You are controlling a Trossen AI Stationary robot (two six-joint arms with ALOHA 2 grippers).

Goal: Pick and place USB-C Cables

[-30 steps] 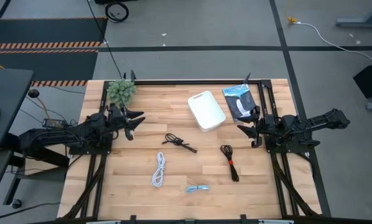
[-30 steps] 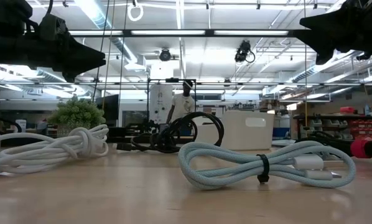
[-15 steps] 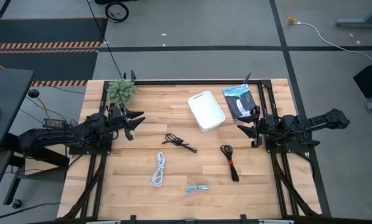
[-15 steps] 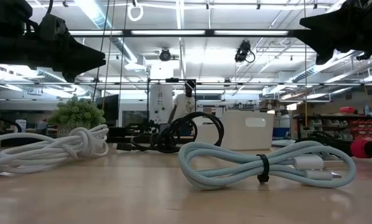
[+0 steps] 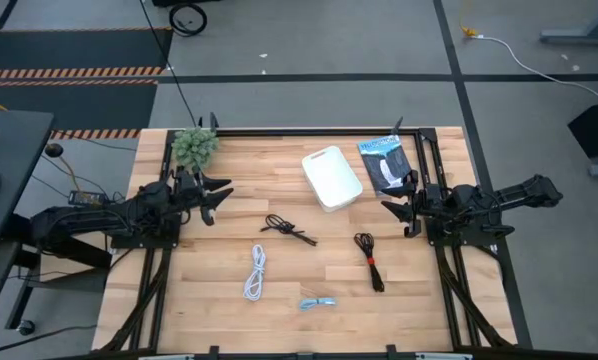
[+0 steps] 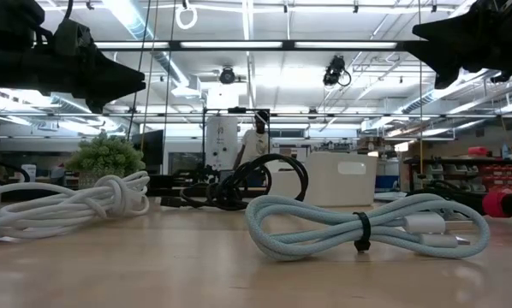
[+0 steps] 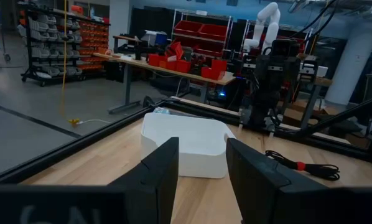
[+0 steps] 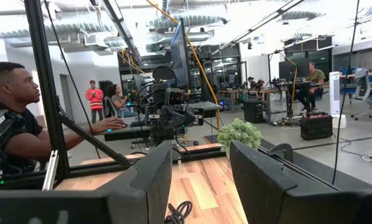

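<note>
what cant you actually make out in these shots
- Inside of the white tray: left wrist view sees only its side wall.
- Black cable with red tie: cut off by the low view's right edge.
- Print on the blue-and-black packet: too small in the high view.
- Black cable: cut off by the right wrist view's bottom edge.

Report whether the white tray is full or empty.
Empty: the high view shows the white tray with a bare white inside, and all four cables lie on the table.

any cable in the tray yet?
No. In the high view the white tray holds nothing; all four cables lie on the table.
</note>
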